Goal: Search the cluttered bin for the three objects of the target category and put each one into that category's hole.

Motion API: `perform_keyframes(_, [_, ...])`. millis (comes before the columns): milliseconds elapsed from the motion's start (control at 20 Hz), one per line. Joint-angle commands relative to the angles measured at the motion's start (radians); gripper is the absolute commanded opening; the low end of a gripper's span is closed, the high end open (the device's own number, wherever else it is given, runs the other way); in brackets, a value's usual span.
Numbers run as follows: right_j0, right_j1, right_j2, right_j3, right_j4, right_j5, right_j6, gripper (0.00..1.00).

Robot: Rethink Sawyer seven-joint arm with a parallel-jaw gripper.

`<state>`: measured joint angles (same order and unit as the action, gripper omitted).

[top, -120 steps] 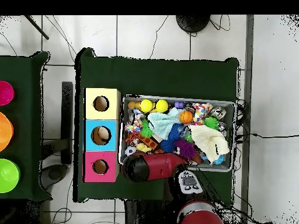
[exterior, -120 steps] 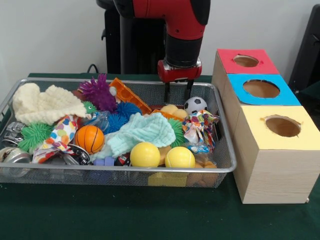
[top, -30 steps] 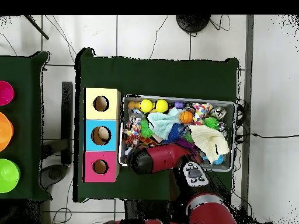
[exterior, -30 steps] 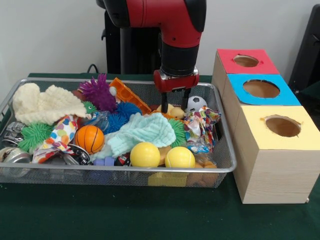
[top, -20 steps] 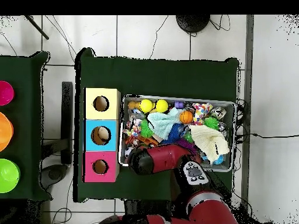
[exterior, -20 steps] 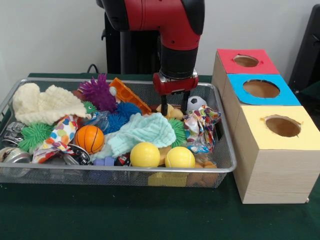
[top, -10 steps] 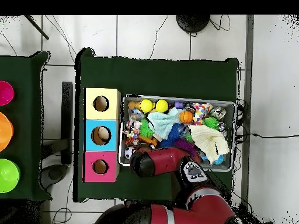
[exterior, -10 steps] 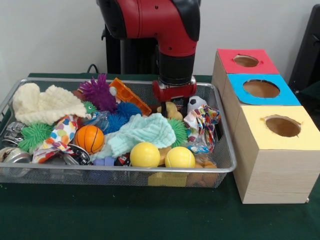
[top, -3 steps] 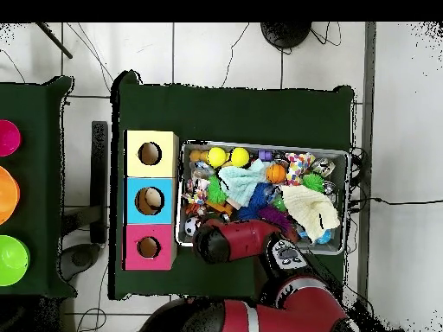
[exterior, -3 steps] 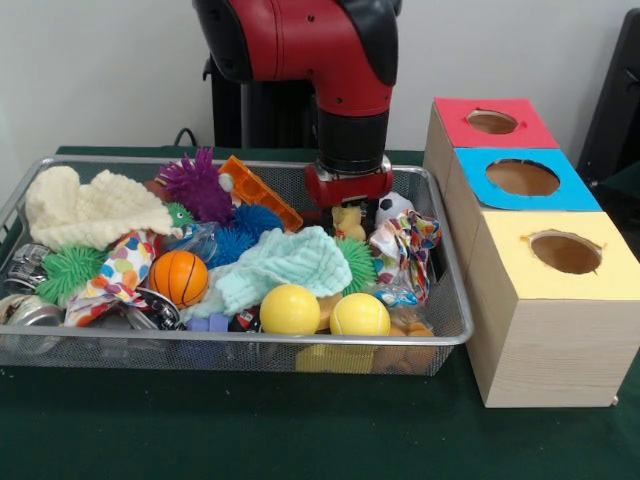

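My gripper is down in the wire bin at its far right part. It stands open, one finger on each side of a small yellow soft toy that lies between the orange piece and the soccer ball. In the overhead view the red arm hides the gripper and the toy; only the soccer ball shows beside it. Three wooden boxes with holes stand next to the bin: red top, blue top, yellow top.
The bin holds two yellow balls, a small basketball, a mint cloth, a cream knit cloth, a purple spiky toy and a patterned cloth close to the gripper. Coloured bowls sit on a separate table.
The gripper has come down further into the bin, from above the clutter to around the yellow toy. The arm's upper part has swung over the bin's edge.
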<state>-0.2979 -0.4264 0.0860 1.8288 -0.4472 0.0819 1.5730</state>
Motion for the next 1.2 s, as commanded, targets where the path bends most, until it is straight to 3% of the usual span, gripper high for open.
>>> perform_keyframes(50, [-0.008,0.083,0.032,0.013,0.008,0.001,0.140,0.00])
perform_keyframes(700, [-0.026,-0.021,0.063,0.054,0.039,0.076,0.129,0.00])
perform_keyframes(950, [-0.036,-0.273,0.115,0.175,0.104,0.168,0.137,0.00])
perform_keyframes(1200, [-0.065,-0.440,0.194,0.198,0.191,0.334,0.071,0.00])
